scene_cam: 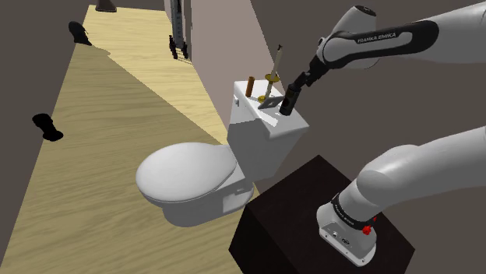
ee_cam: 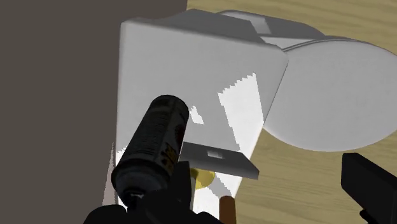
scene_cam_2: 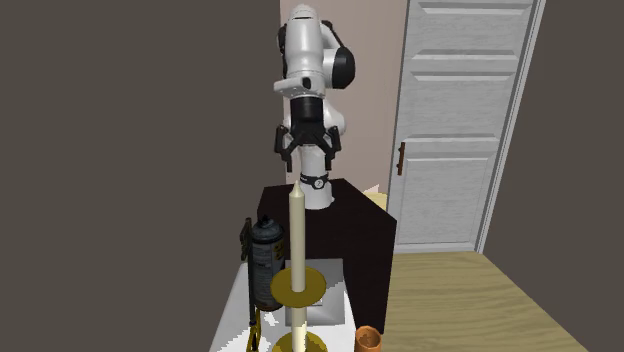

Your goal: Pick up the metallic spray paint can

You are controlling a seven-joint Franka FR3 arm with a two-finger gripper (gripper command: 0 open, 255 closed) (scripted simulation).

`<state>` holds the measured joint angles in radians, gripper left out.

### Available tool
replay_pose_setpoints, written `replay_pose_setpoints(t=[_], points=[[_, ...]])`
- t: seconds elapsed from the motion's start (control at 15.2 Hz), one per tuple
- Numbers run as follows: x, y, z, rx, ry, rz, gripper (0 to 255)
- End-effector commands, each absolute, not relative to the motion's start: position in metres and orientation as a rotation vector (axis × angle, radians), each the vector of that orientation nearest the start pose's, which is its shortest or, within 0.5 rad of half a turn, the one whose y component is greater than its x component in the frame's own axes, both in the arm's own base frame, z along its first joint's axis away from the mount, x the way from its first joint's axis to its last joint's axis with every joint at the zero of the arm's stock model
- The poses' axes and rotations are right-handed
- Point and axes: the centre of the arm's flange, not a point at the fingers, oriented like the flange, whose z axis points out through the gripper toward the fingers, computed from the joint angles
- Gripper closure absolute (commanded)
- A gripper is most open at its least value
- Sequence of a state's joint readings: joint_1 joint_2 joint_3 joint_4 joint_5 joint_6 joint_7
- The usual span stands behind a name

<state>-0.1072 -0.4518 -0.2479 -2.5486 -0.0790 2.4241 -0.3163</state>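
Note:
The spray paint can (scene_cam_2: 265,250) is a dark metallic cylinder standing upright on the white toilet tank lid (scene_cam_2: 328,272), on the wall side of a tall cream candle (scene_cam_2: 296,235). In the wrist view the can (ee_cam: 156,143) rises close against my left finger (ee_cam: 167,202), outside the gap between the fingers. My black gripper (scene_cam: 287,101) hovers over the near end of the tank, open and holding nothing. It hangs above and behind the can (scene_cam_2: 303,152). The right finger (ee_cam: 368,184) stands far out over the floor.
The candle stands on a gold holder (scene_cam: 272,76), with a brown cup (scene_cam: 250,84) beside it on the lid. The toilet bowl (scene_cam: 187,175) lies below the tank. A pale pinkish wall (ee_cam: 51,95) runs behind it. My black stand (scene_cam: 311,226) is close by. A white door (scene_cam_2: 460,120) is shut.

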Motion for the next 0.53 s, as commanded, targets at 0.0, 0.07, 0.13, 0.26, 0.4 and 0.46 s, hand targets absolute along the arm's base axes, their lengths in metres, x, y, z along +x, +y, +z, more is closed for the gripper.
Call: replay_pose_setpoints(t=[0.0,0.07,0.13,0.26,0.4,0.46], points=[[0.409,-0.170,0.438,-3.164,-0.029,-0.546,0],[0.414,-0.180,0.431,-3.165,-0.027,-0.566,0],[0.419,-0.189,0.425,-3.166,-0.026,-0.586,0],[0.428,-0.207,0.412,-3.168,-0.024,-0.625,0],[0.438,-0.226,0.400,-3.169,-0.021,-0.665,0],[0.443,-0.235,0.394,-3.169,-0.020,-0.685,0]])
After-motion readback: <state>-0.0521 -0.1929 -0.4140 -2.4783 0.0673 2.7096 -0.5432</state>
